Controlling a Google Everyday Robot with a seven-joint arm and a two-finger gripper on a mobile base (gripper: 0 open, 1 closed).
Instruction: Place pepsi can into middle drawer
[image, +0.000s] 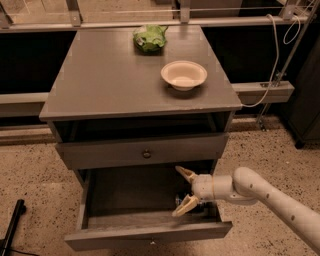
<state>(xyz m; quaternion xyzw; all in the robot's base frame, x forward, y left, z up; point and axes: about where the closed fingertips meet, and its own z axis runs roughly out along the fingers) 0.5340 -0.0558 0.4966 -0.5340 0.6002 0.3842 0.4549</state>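
Grey cabinet (110, 75) seen from above and from the front. On its top, a white bowl (184, 75) toward the right side and a crumpled green packet (150, 37) at the back edge, well apart from each other. Under the top, a dark open slot, then the upper drawer front (100, 152) with its small round knob (146, 154), closed.

Below this, the middle drawer (150, 235) pulled far out, its box of plain boards open to view. Gripper (175, 191) inside the drawer box at the right side, reaching in from the right on a white arm (270, 195). Fingers (184, 173) spread wide, one pointing up toward the upper drawer front, the other down toward the drawer's front board, and holding nothing.

Pepsi can (178, 200) low in the right front part of the drawer, just beside the lower finger and partly hidden behind it, with only a little blue and silver showing. Cannot tell whether upright or lying, nor whether touching the finger.

On the speckled floor (40, 170) at lower left, a black rod (11, 227). At upper right, a white cable (274, 50) hanging down beside the cabinet.
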